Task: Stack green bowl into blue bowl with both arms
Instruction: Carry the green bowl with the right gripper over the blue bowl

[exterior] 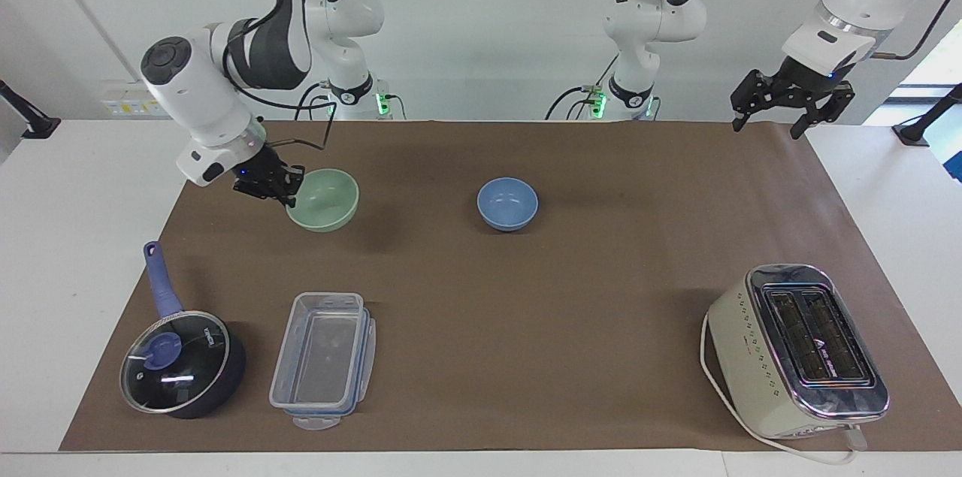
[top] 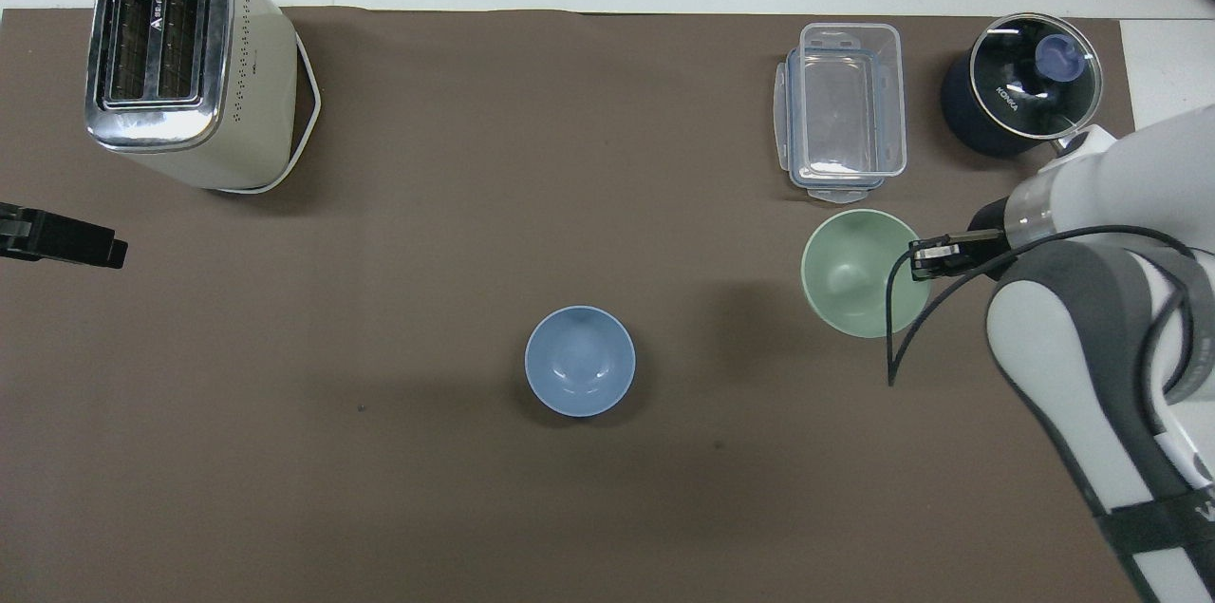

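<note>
My right gripper is shut on the rim of the pale green bowl and holds it upright well above the brown mat, toward the right arm's end of the table. The blue bowl sits alone on the mat near the middle, apart from the green one. Over the mat's edge at the left arm's end, my left gripper hangs open and holds nothing; that arm waits.
A cream toaster stands far from the robots at the left arm's end. A clear lidded container and a dark blue saucepan with a glass lid stand farther out than the green bowl.
</note>
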